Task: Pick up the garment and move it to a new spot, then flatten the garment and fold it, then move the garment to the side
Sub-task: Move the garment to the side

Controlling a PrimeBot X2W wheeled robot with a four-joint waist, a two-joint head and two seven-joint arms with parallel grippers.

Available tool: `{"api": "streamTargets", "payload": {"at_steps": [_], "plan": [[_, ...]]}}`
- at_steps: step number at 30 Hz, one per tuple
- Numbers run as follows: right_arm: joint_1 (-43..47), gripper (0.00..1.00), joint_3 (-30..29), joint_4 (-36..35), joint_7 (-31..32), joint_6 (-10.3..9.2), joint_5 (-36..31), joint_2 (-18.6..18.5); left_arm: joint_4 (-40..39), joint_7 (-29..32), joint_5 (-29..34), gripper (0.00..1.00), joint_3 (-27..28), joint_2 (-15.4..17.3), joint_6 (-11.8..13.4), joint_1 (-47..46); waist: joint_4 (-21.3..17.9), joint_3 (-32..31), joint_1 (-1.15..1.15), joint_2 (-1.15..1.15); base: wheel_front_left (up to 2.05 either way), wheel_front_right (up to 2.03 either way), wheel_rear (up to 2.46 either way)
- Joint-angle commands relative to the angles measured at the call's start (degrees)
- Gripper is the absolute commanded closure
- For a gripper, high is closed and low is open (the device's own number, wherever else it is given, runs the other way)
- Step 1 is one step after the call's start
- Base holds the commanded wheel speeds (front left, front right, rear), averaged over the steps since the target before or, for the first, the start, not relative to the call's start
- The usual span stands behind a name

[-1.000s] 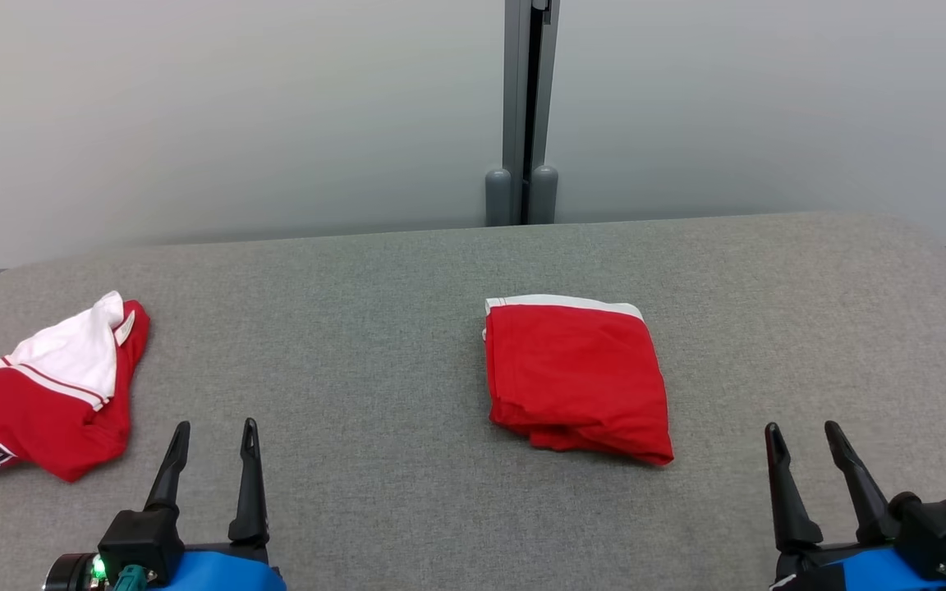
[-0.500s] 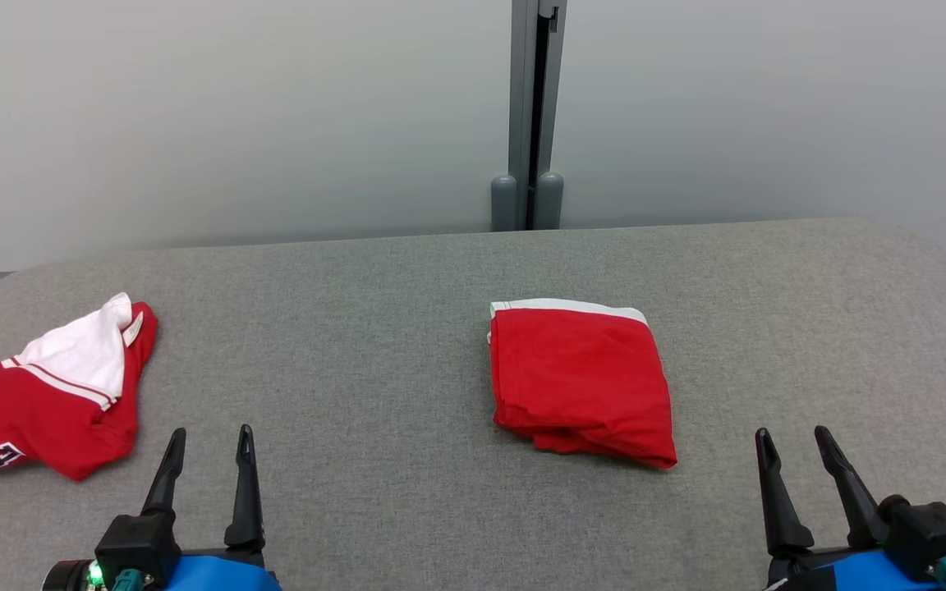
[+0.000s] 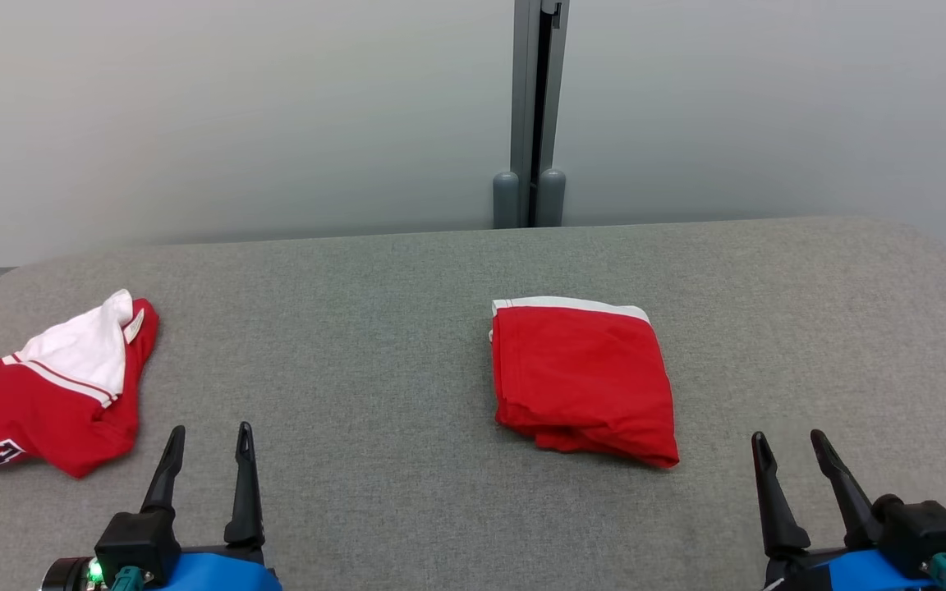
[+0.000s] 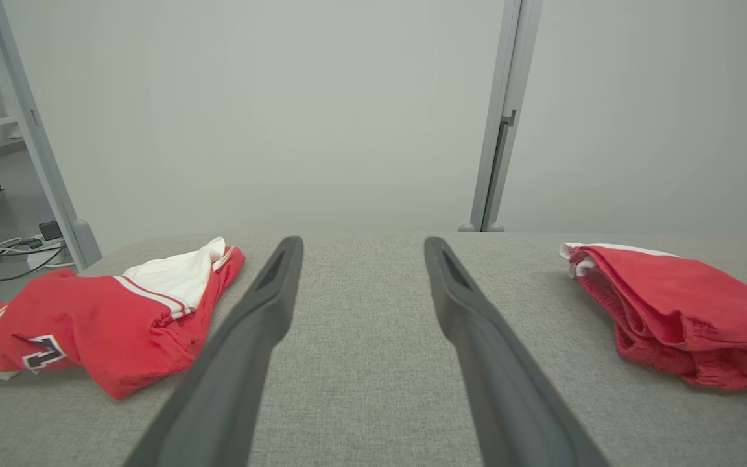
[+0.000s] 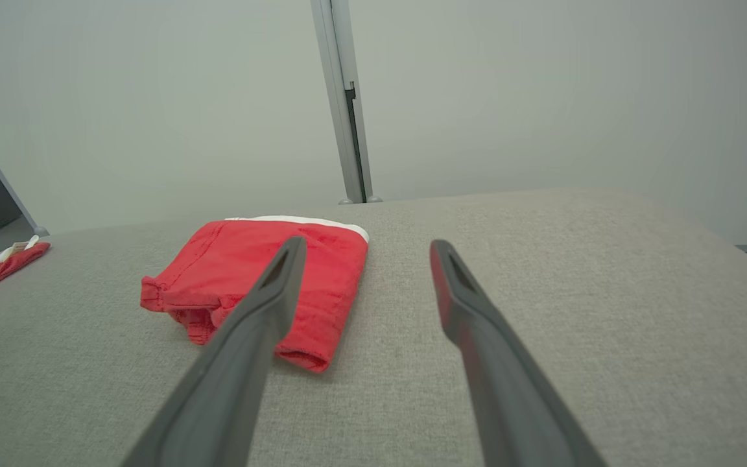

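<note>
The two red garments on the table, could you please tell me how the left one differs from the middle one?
The middle garment is folded into a compact packet; the left garment lies loose and rumpled. The middle garment shows plain red with a white band along its far edge; the left garment shows a white panel, stripes and a number patch. Both are red and white and rest on the grey table.
</note>
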Motion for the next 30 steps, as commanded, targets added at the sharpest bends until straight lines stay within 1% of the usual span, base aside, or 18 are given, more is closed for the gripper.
{"api": "streamTargets", "payload": {"at_steps": [1, 6, 11, 18, 19, 23, 27, 30], "plan": [[-1.47, 0.0, 0.0, 0.04, 0.42, 0.03, -0.79, -0.41, -0.14, -0.26, 0.04, 0.0, -0.02, 0.25, 0.2, -0.9, 0.06, 0.1, 0.0, 0.0, 0.0, 0.0, 0.0], [-5.48, 0.0, 0.38, 0.55, 1.5, 0.03, -0.63, -2.55, -0.16, -0.26, 0.09, 0.0, -0.38, 0.24, 0.11, -1.44, 0.55, 0.63, 0.0, 0.0, 0.0, 0.0, 0.0], [-11.78, 0.0, 1.83, 1.27, 3.18, 0.03, -0.89, -4.29, -0.27, -0.26, -0.06, 0.0, -0.7, 0.18, 0.05, -1.95, 1.18, 1.64, 0.0, 0.0, 0.0, 0.0, 0.0], [-21.64, 0.0, 4.12, 4.74, 5.3, 0.03, -0.45, -6.27, -0.28, -0.25, -0.2, 0.0, -1.41, 0.05, -0.12, -3.76, 2.96, 4.64, 0.0, 0.0, 0.0, 0.0, 0.0], [-21.64, 0.0, 4.12, 4.74, 5.3, 0.03, -0.45, -6.27, -0.28, -0.25, -0.2, 0.0, -1.41, 0.05, -0.12, -3.76, 2.96, 4.64, 0.0, 0.0, 0.0, 0.0, 0.0], [-25.76, 0.0, 4.97, 9.15, 7.15, 0.03, -0.23, -6.9, -0.08, -0.26, -0.52, 0.0, -1.94, -0.09, -0.19, -5.26, 4.38, 6.26, 0.0, 0.0, 0.0, 0.0, 0.0], [-28.47, 0.0, 5.03, 15.18, 8.78, 0.02, -0.24, -7.09, 0.15, -0.25, -0.8, 0.0, -2.56, -0.21, -0.29, -6.21, 5.67, 7.55, 0.0, 0.0, 0.0, 0.0, 0.0], [-29.79, 0.0, 4.7, 20.02, 8.76, 0.02, -0.2, -7.01, 0.22, -0.25, -1.12, 0.0, -2.85, -0.31, -0.3, -7.15, 6.54, 8.53, 0.0, 0.0, 0.0, 0.0, 0.0]]}}
